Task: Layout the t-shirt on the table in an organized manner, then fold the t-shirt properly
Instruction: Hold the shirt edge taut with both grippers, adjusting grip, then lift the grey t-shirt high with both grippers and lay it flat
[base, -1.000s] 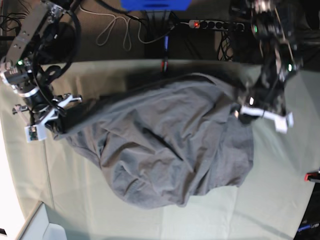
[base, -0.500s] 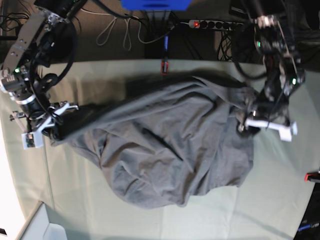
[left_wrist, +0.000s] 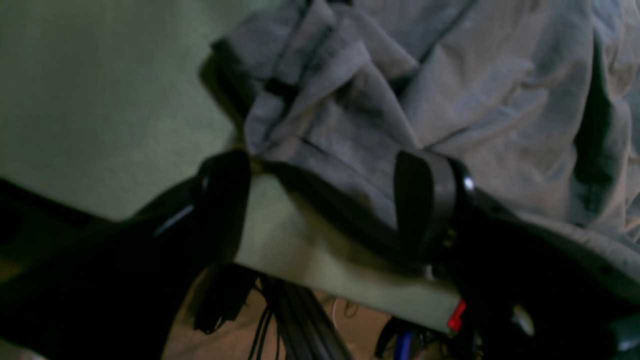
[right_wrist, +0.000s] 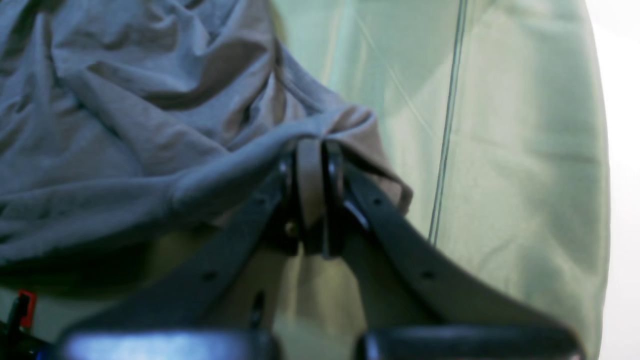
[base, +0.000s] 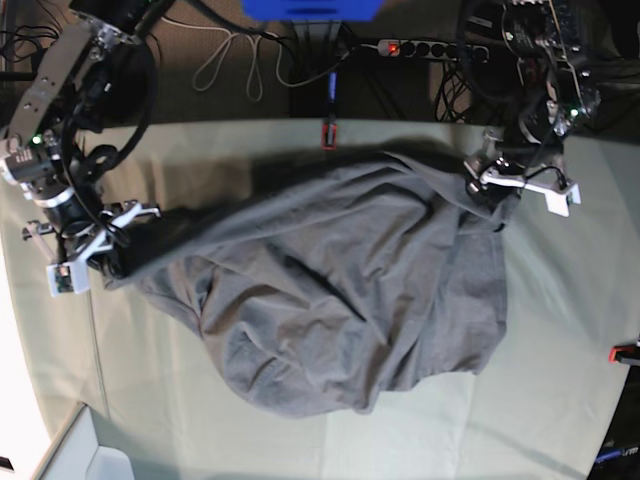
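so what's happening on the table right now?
Two arms are working on a dark grey t-shirt that lies bunched and creased on the cloth-covered table. The right gripper is shut on a pinch of the shirt's edge. The left gripper stands open at the opposite end of the shirt, with fabric lying between its fingers but not clamped. The shirt is not yet flat, and no fold is made.

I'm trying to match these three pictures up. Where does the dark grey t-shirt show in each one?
Base: the t-shirt fills the middle of the table.
Left wrist: top and right, beyond the open left gripper.
Right wrist: upper left, one edge pinched in the right gripper.
Shared landmark: the pale green table.
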